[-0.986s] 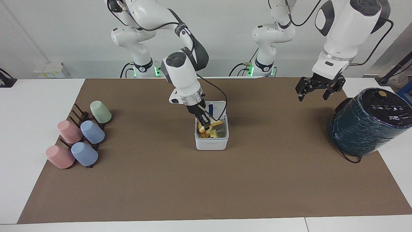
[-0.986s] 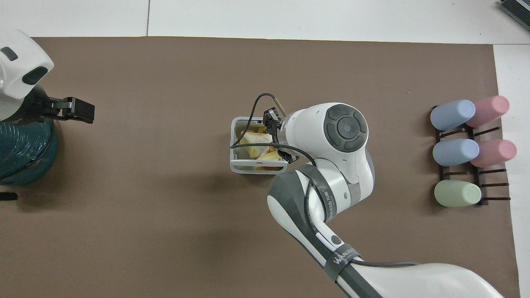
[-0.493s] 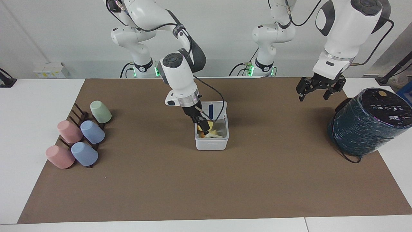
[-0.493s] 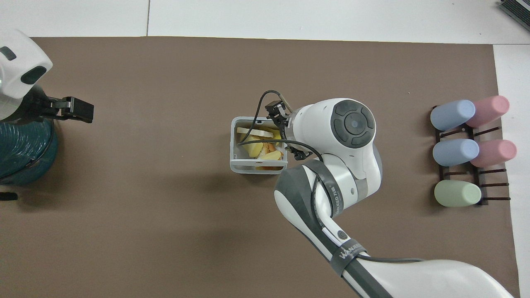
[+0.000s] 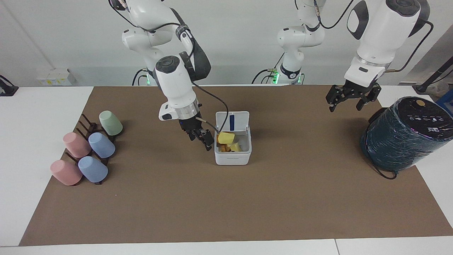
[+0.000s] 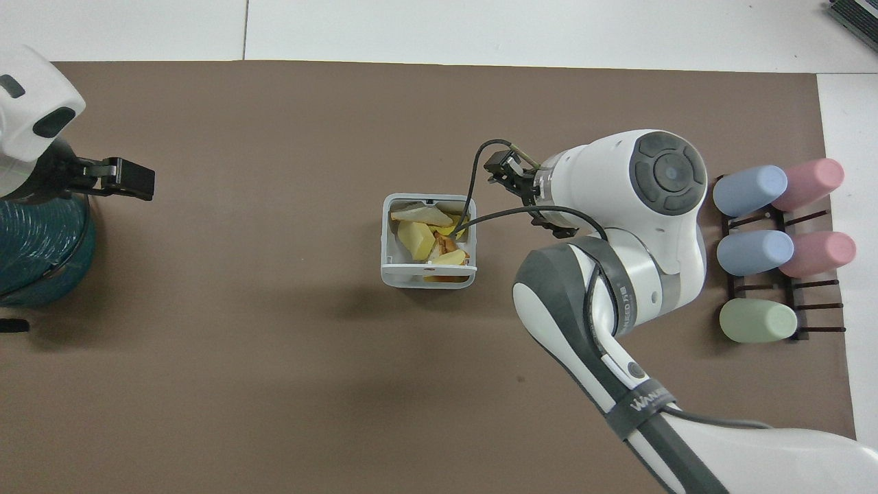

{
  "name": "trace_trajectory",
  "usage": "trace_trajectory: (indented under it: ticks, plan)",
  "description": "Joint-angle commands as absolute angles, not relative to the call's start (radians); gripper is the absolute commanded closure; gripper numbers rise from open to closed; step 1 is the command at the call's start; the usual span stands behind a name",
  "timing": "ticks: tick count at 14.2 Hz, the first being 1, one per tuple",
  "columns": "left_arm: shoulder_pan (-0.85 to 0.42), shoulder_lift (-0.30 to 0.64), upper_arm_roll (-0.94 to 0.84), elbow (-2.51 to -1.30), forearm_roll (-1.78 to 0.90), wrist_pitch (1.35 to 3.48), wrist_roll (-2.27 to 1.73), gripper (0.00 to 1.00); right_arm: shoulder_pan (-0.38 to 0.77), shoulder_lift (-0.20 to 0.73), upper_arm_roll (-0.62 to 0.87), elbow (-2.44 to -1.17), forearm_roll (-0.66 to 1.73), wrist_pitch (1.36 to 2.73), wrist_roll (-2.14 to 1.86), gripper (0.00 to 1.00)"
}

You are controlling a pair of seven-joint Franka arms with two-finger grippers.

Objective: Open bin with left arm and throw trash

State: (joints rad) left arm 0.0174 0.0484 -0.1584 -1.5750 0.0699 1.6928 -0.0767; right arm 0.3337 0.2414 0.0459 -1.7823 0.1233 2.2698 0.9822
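My right tool (image 5: 204,139) has just let go and swung out of the small white square plastic bin (image 5: 233,157); a moment ago it was down among the pieces, now it hangs empty with its fingers spread wide, over the brown mat just beside the bin on the right arm's side. I take that to mean the drop is finished.

The bin stands mid-surface with its hinged lid (image 5: 232,122) tipped up and back toward me, blue strip showing. Inside lie the toy food pieces: the pale triangular bread slice (image 6: 422,215) with its brown crust, and the yellow-orange cheese-like wedges (image 6: 416,239) crowded under and beside it. I see no trash left out on the mat, so the throwing looks complete.

My left tool (image 5: 349,98) waits, fingers wide and empty, over the mat near the big dark-green wrapped cylinder (image 5: 405,136). The pastel cups (image 5: 93,148) lie on their dark rack at the right arm's end.
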Motion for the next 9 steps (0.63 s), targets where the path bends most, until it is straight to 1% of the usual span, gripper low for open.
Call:
trace_trajectory:
  ticks: [1,3,6,9]
  plan:
    - [0.026,0.015,-0.161,-1.617,0.066,1.717,-0.060,0.00,0.276,0.187,0.054,-1.801,0.109,2.217,0.814,0.00]
    - [0.028,0.015,-0.161,-1.615,0.066,1.717,-0.060,0.00,0.226,0.152,0.055,-1.801,0.109,2.180,0.705,0.00]
    - [0.028,0.015,-0.163,-1.615,0.063,1.718,-0.051,0.00,0.157,0.086,0.054,-1.799,0.109,2.160,0.457,0.00]
    - [0.028,0.015,-0.163,-1.617,0.063,1.720,-0.049,0.00,0.092,0.045,0.052,-1.790,0.095,2.063,0.326,0.00]
